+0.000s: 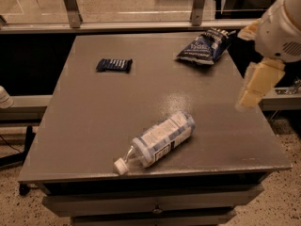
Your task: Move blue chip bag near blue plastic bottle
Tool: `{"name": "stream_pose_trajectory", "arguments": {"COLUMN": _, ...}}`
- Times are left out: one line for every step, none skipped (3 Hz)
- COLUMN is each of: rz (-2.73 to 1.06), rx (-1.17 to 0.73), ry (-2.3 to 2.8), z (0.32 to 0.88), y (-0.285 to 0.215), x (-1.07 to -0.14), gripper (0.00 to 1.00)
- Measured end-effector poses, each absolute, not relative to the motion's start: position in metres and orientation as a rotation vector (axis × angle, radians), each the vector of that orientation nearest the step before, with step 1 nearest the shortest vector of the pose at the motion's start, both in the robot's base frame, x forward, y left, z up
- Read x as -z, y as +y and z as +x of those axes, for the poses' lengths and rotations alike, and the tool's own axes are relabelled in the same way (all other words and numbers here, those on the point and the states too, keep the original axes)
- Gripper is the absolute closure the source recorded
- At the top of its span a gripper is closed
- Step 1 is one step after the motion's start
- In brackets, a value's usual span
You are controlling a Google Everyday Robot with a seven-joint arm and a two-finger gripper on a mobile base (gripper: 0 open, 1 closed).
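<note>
Blue chip bag (204, 45): noted lying crumpled on the grey table (94, 121), at the far right of the top, close to the back edge. Its long axis is set diagonally, from a nearer picture-left end to a farther picture-right end.

Blue plastic bottle (157, 140): found on its side near the front edge, white cap pointed toward the front-left corner. Its axis is slanted much like the bag's. The two are well apart, with bare tabletop between them.

Gripper (248, 94): seen at the picture-right edge of the table, hung below the white arm housing (282, 27) and pointed downward and slightly inward. It is held above the surface and nothing is touched by it. It is fully open; no object is carried.

Key relation: the bag lies farther back than the gripper and toward picture-left of it, near but not beneath it. The bottle lies the opposite way, forward and further left. It is judged that the reach has not yet been made. The gripper would have to be taken back and inward over the bag, and a grasp across the bag's short width is judged likeliest to hold the crumpled foil. The carry would then be made diagonally forward.

Small dark-blue candy bar (114, 65): placed far left, off the expected path.
</note>
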State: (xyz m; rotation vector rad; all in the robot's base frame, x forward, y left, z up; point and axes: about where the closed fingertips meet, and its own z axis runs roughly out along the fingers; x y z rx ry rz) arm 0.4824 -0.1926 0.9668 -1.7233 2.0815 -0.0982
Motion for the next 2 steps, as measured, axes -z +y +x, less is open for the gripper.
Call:
{"name": "stream_pose_trajectory", "arguments": {"rz": -1.710, "rx": 0.122, "ry": 1.963, "z": 0.526, "y": -0.175, "x": -0.961, "gripper": 0.00}}
{"name": "stream_pose_trajectory", "arguments": {"rz": -1.683, "rx": 0.172, "ry": 1.872, "z": 0.576, "y": -0.173, "x": -0.953, "gripper": 0.00}}
